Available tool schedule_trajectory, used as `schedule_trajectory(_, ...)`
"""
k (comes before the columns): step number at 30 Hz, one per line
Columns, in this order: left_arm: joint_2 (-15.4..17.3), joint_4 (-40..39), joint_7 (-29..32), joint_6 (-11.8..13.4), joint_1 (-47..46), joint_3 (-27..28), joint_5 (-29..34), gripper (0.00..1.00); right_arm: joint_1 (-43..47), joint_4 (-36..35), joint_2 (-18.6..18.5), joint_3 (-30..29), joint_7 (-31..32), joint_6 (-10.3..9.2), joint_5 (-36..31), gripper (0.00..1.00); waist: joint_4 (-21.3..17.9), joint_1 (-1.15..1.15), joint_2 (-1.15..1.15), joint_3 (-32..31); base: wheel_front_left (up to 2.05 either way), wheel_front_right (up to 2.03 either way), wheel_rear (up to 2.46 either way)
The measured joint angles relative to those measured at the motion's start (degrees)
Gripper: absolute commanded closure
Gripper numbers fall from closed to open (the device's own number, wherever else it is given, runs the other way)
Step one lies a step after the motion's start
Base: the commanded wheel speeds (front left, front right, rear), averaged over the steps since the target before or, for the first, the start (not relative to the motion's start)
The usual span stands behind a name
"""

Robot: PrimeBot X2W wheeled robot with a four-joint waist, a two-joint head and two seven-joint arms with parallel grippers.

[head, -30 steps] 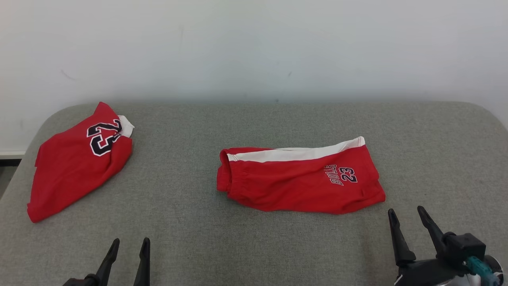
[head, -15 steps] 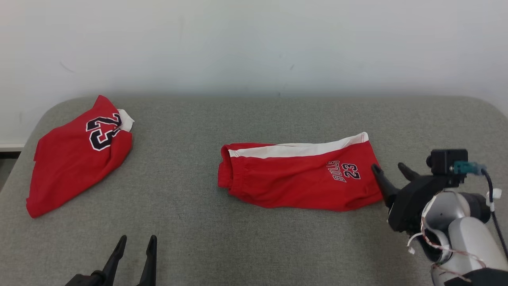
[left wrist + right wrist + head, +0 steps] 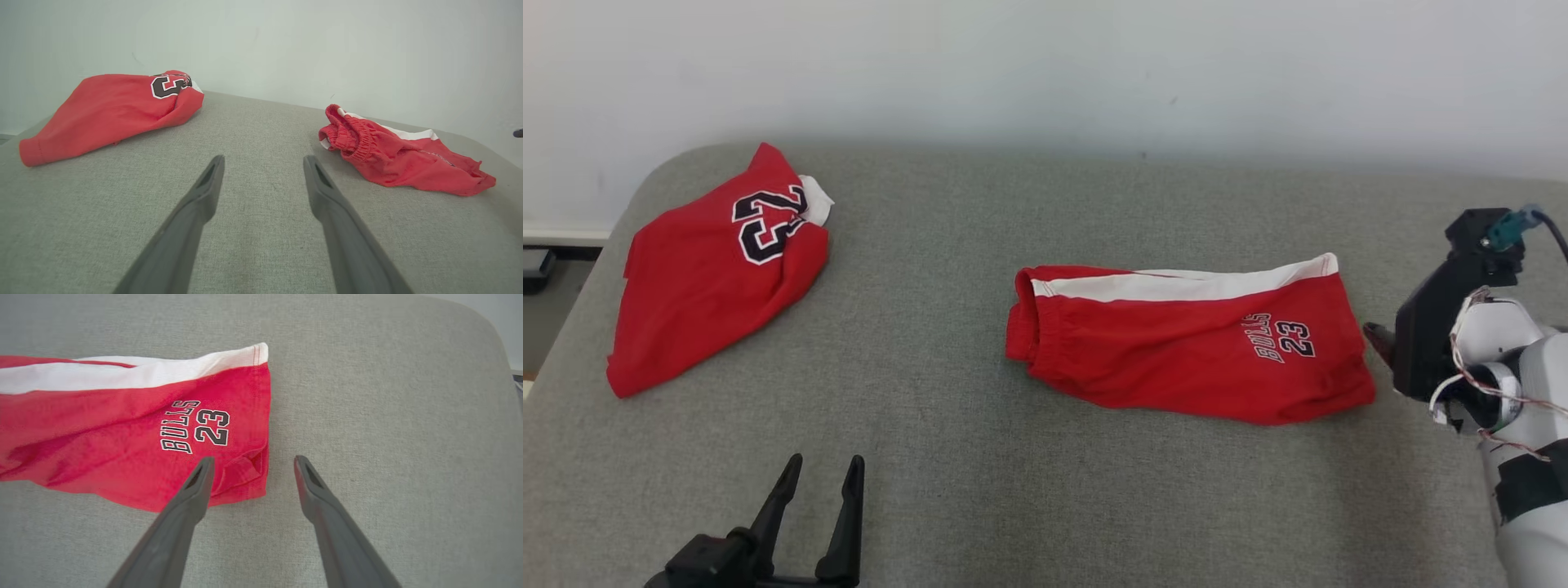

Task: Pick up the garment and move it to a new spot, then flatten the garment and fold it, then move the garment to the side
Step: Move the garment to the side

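Two red garments lie well apart on the grey padded table (image 3: 1045, 498), with bare cloth between them and a plain white wall (image 3: 1045, 65) behind. Off at the far left corner sits a jersey (image 3: 711, 278), loosely bundled, a big black "23" on top and a scrap of white poking out at its far end. Nothing lies on or against the shorts (image 3: 1188, 339), which are what the job is about; they rest right of the middle of the table, closer to the robot's right arm.

The right gripper (image 3: 254, 459) is at the hem end of the shorts with its two dark fingers spread wide and nothing between them. From its wrist view, one finger lies over the near corner of the hem and the other over bare table just beside it; I can't tell whether either touches the cloth. The left gripper (image 3: 825, 462) hangs low at the near edge, well clear of both garments, fingers parted and empty, pointing at the open stretch between them.

The shorts lie flat-ish and long, stretched left to right. The gathered elastic waistband is bunched at the left end. A white stripe runs along the far edge, and "BULLS 23" is printed near the right hem. The red cloth is creased, and the near hem corner has a small tuck in it
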Motion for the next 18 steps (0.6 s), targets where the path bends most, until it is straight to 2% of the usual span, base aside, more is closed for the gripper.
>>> schedule_trajectory(4,-0.2,0.2,0.0,-0.2,-0.6,-0.4,0.0,0.0,-2.1,2.4,-0.3,-3.7,3.1,0.0,-1.7,0.0,1.1,0.0,0.0,1.2,0.0,0.0,0.0)
schedule_trajectory(5,-0.3,0.2,-0.2,-0.5,-1.1,-0.6,0.0,0.0,-3.7,3.9,0.1,-6.8,4.3,0.0,-2.9,0.0,1.8,0.0,0.0,2.0,0.0,0.0,0.0)
schedule_trajectory(6,-0.3,0.2,-0.2,-0.5,-1.1,-0.6,0.0,0.0,-3.7,3.9,0.1,-6.8,4.3,0.0,-2.9,0.0,1.8,0.0,0.0,2.0,0.0,0.0,0.0)
schedule_trajectory(9,-0.3,0.3,-0.2,-0.6,-1.6,-0.9,0.0,0.0,-5.5,6.1,1.1,-11.9,6.1,0.0,-5.1,0.0,2.8,0.0,0.0,3.3,0.0,0.0,0.0)
schedule_trajectory(18,-0.7,0.0,-0.2,-1.1,-3.0,-1.5,0.1,0.0,-9.0,7.5,1.9,-23.2,9.1,0.0,-15.6,0.0,6.5,0.0,0.0,7.0,0.0,0.0,0.0)
